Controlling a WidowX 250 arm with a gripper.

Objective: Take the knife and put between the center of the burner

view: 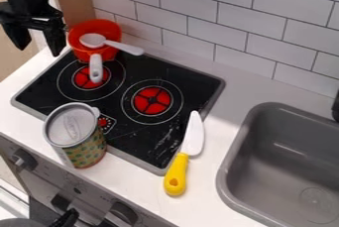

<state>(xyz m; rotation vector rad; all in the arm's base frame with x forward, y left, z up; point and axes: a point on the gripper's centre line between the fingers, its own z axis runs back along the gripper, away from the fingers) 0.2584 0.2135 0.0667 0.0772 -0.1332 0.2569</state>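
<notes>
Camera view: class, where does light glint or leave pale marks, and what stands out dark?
In the camera view, a pale streak of glare crosses the sink; whitish marks, smudges or reflections, show on the stovetop beside the knife; the black gripper stands out dark against lighter surroundings.

A yellow-handled, white-bladed knife (192,139) overlaps the stove (136,139).
</notes>
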